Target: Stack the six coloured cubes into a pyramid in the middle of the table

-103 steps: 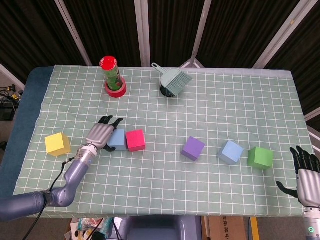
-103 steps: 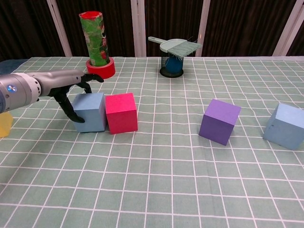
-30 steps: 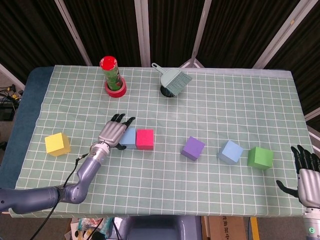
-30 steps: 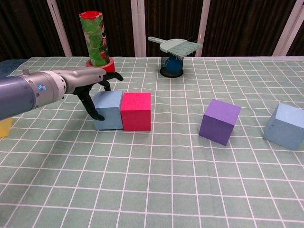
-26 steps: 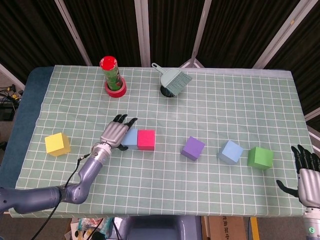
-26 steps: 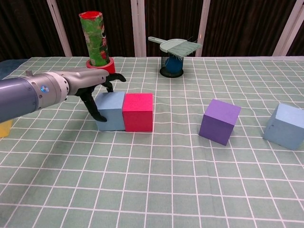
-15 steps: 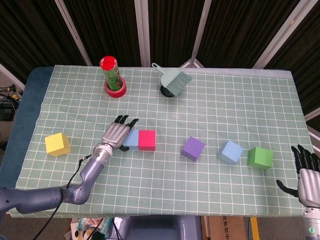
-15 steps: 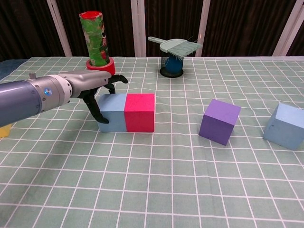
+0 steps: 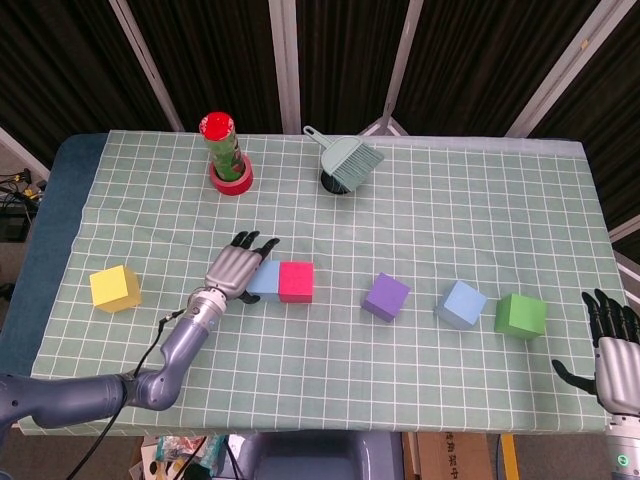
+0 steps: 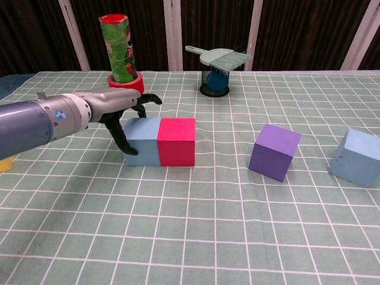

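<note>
Two touching cubes, light blue cube (image 10: 142, 141) and red cube (image 10: 176, 141), risk skewing apart under left hand (image 9: 232, 271), fingers spread against the blue.

Head cam: high, looks down. Chest cam: low, closer, fwd.

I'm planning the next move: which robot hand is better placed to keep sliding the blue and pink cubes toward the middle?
The left robot hand: it rests against the blue cube, which touches the pink cube. The right robot hand sits at the table's right edge.
</note>
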